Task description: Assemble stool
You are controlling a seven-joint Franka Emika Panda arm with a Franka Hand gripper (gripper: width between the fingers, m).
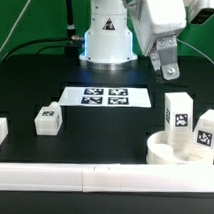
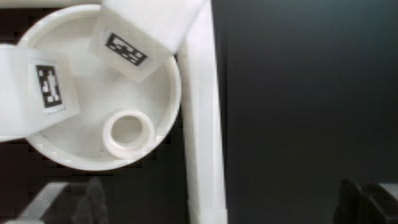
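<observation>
the stool is, i judge, about two thirds on the way; the seat drum [image 1: 173, 152] lies below the gripper [image 1: 164, 65] and nearer to the camera, right beside the long rail [image 1: 93, 178]; two legs [image 1: 178, 115] stand upright on the drum, but i cannot tell if they are seated fully home; one socket [image 2: 128, 131] in the drum is empty; the third leg [image 1: 48, 118] lies loose on the table [image 1: 26, 82], well apart from the gripper, beyond the marker board [image 1: 105, 97] toward the exterior view's left; what is left is to fetch this leg and fit it in the empty socket; the arm hangs high above the table with the wrist pointing down, about over the drum's edge and the rail; the jaws stand wide apart and hold nothing
</observation>
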